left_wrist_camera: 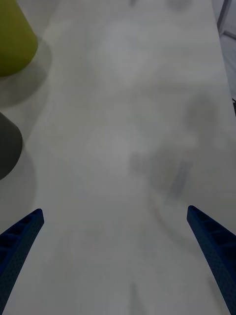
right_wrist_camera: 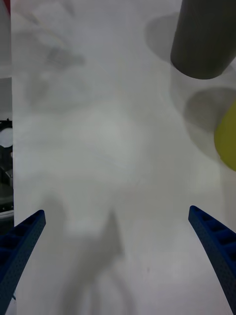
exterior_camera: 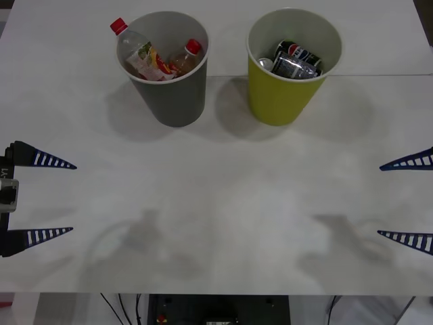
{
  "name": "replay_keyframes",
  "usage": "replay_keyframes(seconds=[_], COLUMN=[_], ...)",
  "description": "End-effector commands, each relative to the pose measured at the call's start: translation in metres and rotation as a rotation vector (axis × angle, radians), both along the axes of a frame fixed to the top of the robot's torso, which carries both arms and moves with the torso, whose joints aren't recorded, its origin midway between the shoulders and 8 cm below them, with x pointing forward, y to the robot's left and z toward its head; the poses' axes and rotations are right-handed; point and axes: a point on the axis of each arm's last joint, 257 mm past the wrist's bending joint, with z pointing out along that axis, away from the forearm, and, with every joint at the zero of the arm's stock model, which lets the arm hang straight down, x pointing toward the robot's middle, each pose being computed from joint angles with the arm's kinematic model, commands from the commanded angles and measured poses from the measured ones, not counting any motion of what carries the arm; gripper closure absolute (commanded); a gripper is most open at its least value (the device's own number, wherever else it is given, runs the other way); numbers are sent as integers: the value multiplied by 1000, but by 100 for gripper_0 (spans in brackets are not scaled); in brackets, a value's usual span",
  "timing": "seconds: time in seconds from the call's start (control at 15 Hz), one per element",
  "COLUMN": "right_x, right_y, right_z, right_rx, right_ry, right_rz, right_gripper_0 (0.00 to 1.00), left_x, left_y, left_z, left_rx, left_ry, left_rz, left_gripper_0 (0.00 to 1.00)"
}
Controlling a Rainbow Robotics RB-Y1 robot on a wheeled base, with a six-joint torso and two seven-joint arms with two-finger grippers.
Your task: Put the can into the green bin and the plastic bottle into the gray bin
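Observation:
The gray bin [exterior_camera: 170, 84] stands at the back left of the white table and holds the plastic bottle [exterior_camera: 139, 54] with red cap and yellow-and-red label, beside a second red-capped bottle [exterior_camera: 187, 57] with amber contents. To its right, the green bin [exterior_camera: 283, 88] holds a dark can [exterior_camera: 295, 53] and a crushed silver one [exterior_camera: 294, 68]. My left gripper [exterior_camera: 57, 198] is open at the left edge, my right gripper [exterior_camera: 399, 200] open at the right edge, both far from the bins and holding nothing. Each wrist view shows the gray bin [right_wrist_camera: 206, 37] [left_wrist_camera: 7, 147] and the green bin [right_wrist_camera: 227, 140] [left_wrist_camera: 14, 39].
The white table [exterior_camera: 223, 203] spreads wide between the two grippers. Its front edge runs along the bottom, with cables and the robot base [exterior_camera: 216, 308] below. A seam crosses the table behind the bins.

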Motion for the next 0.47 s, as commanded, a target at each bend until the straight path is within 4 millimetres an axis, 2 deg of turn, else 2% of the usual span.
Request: replay_keyframes(seconds=[0.07, 0.47], right_x=[-6, -10], right_y=[-4, -6], right_z=[-8, -13], right_rx=[-21, -26], right_ry=[11, 23], right_rz=[-1, 0], right_gripper_0=[0, 0], left_x=[0, 0], left_y=[0, 0], left_z=[0, 0], left_rx=[0, 0], left_ry=[0, 0], left_rz=[0, 0], left_gripper_0=[0, 0])
